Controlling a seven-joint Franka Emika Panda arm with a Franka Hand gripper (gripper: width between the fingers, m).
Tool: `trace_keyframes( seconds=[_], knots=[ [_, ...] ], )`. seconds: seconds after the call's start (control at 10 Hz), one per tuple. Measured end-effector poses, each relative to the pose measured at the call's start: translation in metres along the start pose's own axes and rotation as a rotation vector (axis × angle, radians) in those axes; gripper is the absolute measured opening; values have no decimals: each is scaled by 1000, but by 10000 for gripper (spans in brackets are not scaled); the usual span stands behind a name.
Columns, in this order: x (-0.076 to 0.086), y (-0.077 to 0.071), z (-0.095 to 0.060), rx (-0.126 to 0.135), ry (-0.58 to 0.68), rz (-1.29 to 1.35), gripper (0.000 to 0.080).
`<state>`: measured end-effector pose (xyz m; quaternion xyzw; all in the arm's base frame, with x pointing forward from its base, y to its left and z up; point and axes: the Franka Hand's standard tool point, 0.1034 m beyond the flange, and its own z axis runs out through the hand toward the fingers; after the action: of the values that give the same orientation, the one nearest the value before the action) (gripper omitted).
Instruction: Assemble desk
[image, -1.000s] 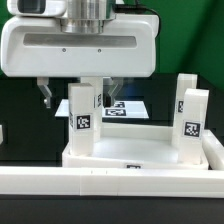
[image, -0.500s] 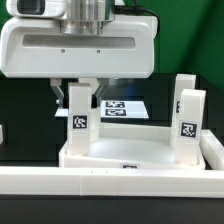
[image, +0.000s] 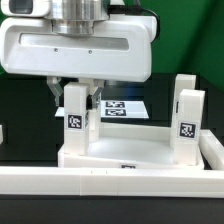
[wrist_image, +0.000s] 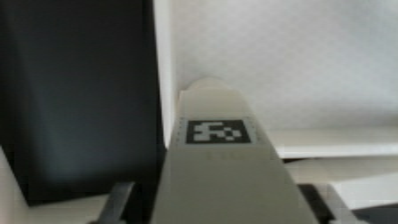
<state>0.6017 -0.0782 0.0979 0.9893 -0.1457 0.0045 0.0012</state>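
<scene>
The desk's white tabletop (image: 135, 150) lies with its raised rim up. A white square leg (image: 75, 120) with a black-and-white tag stands upright at its corner on the exterior view's left. My gripper (image: 74, 96) comes down from above and is shut on that leg's top, one finger on each side. In the wrist view the same leg (wrist_image: 222, 165) fills the middle, its tag facing the camera, between my gripper (wrist_image: 222, 208) and its dark fingers (wrist_image: 125, 198). Two more legs (image: 190, 120) stand at the tabletop's side on the exterior view's right.
A long white border rail (image: 110, 185) runs across the front. The marker board (image: 125, 108) lies flat on the black table behind the tabletop. A small white part (image: 2, 132) shows at the exterior view's left edge.
The jaws stood wide apart beside the leg's top a second ago and have since shut on it. The leg and gripper have shifted slightly toward the exterior view's left.
</scene>
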Motion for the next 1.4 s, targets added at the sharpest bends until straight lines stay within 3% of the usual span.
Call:
trace_keyframes(
  seconds=[0.5, 0.9, 1.4],
  knots=[
    [1, 1, 0, 47, -1, 525, 290],
    [-4, 1, 0, 36, -86, 779, 290],
    [-3, -1, 0, 28, -92, 1032, 290]
  ],
)
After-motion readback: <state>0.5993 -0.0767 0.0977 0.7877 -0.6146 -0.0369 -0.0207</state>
